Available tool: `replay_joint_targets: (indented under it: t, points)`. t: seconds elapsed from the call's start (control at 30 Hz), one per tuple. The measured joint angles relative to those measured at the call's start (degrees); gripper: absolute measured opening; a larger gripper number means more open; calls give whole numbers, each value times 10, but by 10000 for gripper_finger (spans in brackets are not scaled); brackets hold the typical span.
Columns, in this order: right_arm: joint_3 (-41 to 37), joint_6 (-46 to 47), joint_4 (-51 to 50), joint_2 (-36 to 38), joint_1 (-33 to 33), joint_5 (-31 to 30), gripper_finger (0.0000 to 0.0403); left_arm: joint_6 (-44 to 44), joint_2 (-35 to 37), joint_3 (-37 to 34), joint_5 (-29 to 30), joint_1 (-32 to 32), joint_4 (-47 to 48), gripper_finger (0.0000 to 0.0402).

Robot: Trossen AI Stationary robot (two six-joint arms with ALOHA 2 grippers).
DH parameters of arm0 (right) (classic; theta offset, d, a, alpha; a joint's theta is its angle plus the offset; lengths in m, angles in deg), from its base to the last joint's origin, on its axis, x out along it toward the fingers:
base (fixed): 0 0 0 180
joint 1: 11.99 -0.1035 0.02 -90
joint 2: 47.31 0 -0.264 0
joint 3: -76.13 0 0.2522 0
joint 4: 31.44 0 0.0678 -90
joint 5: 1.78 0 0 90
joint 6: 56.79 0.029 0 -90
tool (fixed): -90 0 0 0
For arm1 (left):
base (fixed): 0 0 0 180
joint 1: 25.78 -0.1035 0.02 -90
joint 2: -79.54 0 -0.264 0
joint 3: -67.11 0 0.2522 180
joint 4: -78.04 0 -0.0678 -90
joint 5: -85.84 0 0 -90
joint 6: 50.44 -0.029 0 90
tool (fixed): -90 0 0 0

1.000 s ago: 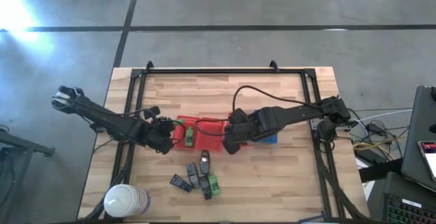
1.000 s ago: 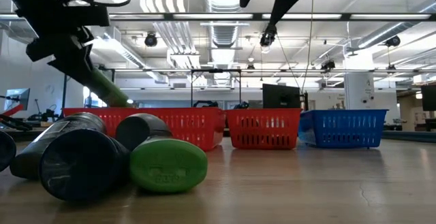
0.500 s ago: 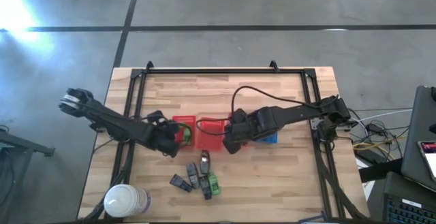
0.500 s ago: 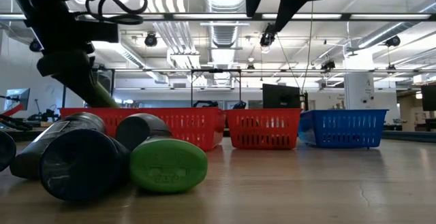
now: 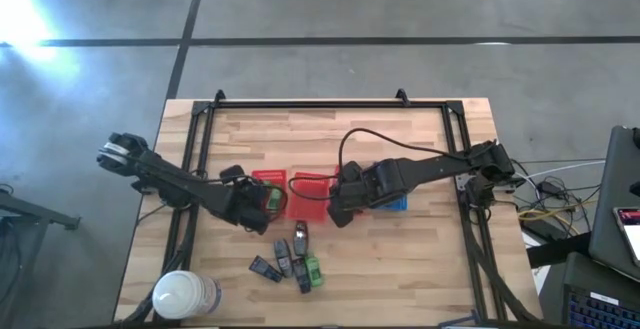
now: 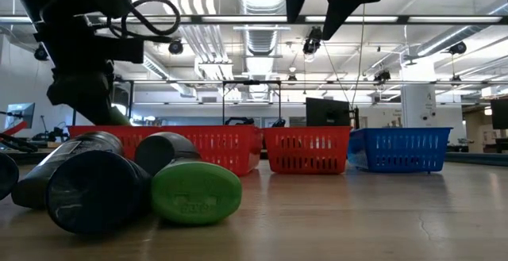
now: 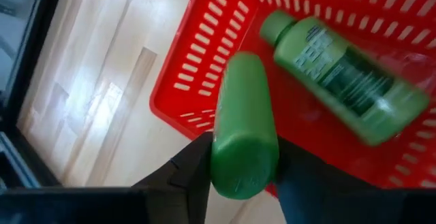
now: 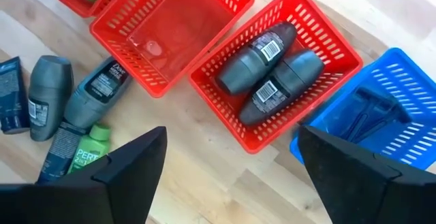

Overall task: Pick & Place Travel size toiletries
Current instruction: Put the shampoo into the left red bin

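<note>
My left gripper (image 7: 244, 166) (image 5: 262, 201) is opening around a bright green bottle (image 7: 244, 122) over the near left corner of the left red basket (image 7: 197, 67). A second green bottle (image 7: 344, 81) lies on its side in that basket. My right gripper (image 8: 230, 142) (image 5: 338, 209) hangs open above the row of baskets and touches nothing. Two dark grey bottles (image 8: 269, 67) lie in the third red basket (image 8: 327, 81). The middle red basket (image 8: 204, 26) holds nothing. Several dark and green toiletries (image 5: 290, 259) (image 6: 194, 191) lie in a pile on the table's near part. My left gripper has the green bottle by its near end (image 7: 240, 173) between the two fingers, one on each side. The fingers come slanting down from the table's left and lie along the bottle. The bottle is lifted clear and points away from the gripper over the basket's rim.
A blue basket (image 8: 368, 115) (image 6: 399, 148) with dark things in it stands at the right end of the row. A large white roll (image 5: 185, 294) stands at the table's near left corner. A black frame (image 5: 310, 104) runs round the table. Bare wood lies right of the pile.
My left gripper has carried the green bottle toward the table's right, from beside the left red basket to over its corner, and has come lower. The bottle stays between its fingers. The right arm has kept still.
</note>
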Motion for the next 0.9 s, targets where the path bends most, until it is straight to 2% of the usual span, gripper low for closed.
replay_joint_targets:
  t: [0.2,0.47,0.6,0.77,0.9]
  points:
    - [0,-3,2,0,0,0,339,0,27,19,-15,-1,-4,184]
    - [0,-20,15,0,0,3,330,-29,71,23,-96,-5,-3,216]
    - [-2,-36,45,0,1,62,319,-49,100,23,-103,0,-5,217]
    - [-40,3,138,0,-1,155,307,-205,149,22,-148,15,-55,218]
    - [-91,59,215,0,-11,182,301,-302,178,22,-163,24,-74,218]
